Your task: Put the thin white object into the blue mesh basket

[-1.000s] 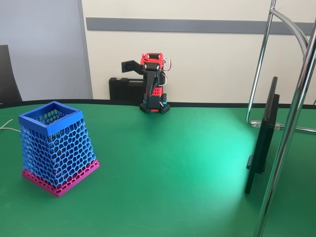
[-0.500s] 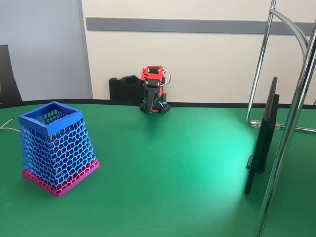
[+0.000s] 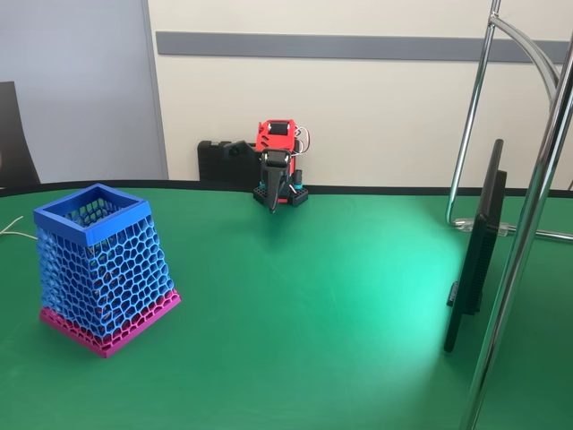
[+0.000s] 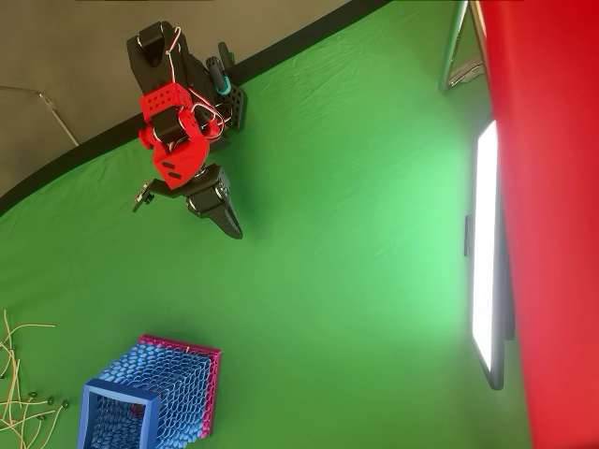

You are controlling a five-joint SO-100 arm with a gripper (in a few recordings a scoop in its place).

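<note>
hand (image 4: 236, 229) closed, empty, folded at base (parked?) | blue mesh basket (image 4: 150, 398) at 7 o'clock on counter (image 4: 356, 281), open-top for drop

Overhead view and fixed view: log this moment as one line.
arm: folded by its base | gripper: near green table, jaws look shut | blue honeycomb-mesh basket: upright, apart

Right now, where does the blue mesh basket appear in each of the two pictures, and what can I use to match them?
Fixed view: the blue mesh basket stands at the left edge on the green table, nearer the camera than the arm.
Overhead view: the basket is at the bottom left, open rim toward the corner.
Shared landmark: the red and black robot arm at the table's far edge.
</note>
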